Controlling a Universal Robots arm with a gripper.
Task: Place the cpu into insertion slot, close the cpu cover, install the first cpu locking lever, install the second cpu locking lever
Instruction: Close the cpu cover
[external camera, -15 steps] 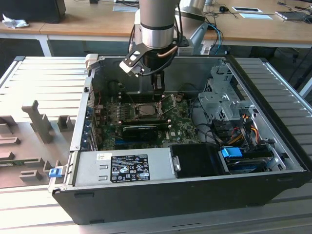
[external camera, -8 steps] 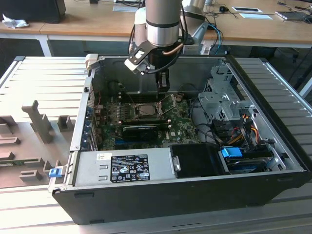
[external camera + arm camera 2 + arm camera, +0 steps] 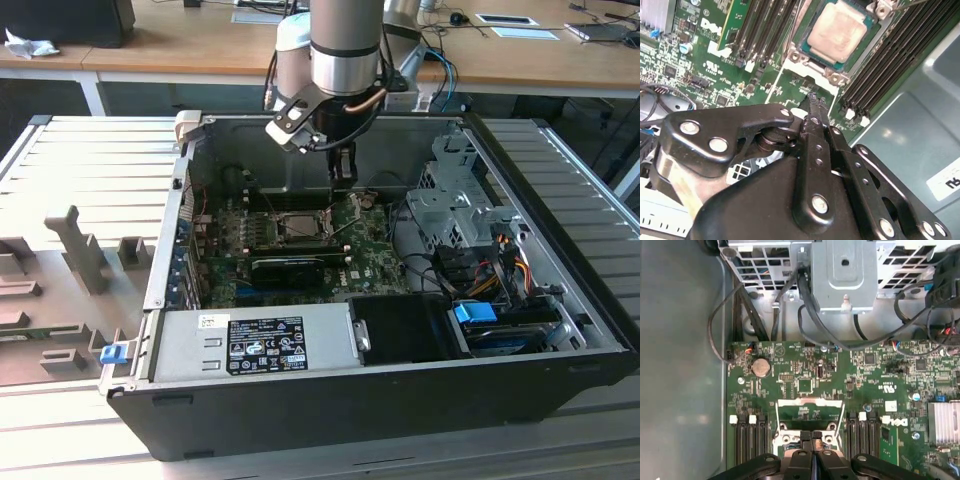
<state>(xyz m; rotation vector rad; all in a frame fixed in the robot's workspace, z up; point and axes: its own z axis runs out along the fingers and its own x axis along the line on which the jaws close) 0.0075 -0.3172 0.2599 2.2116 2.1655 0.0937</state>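
The cpu (image 3: 839, 31), pale and silvery, lies flat in the insertion slot (image 3: 798, 56) on the green motherboard. In the exterior view the slot (image 3: 300, 226) sits mid-board inside the open computer case. The cpu cover (image 3: 810, 401) looks swung open beyond the socket, with green board showing through its window. My gripper (image 3: 812, 99) hangs just above the board beside the socket, on the cover's side. Its fingers (image 3: 816, 437) are pressed together with nothing between them. In the exterior view the gripper (image 3: 343, 178) is above the board, toward the case's back wall.
Black memory slots (image 3: 765, 30) flank the socket on both sides. A long black card (image 3: 290, 265) lies in front of it. A metal drive cage (image 3: 455, 205) with dangling cables stands at the exterior view's right, and a power supply (image 3: 250, 345) runs along the front. The case walls (image 3: 165, 240) ring the work area.
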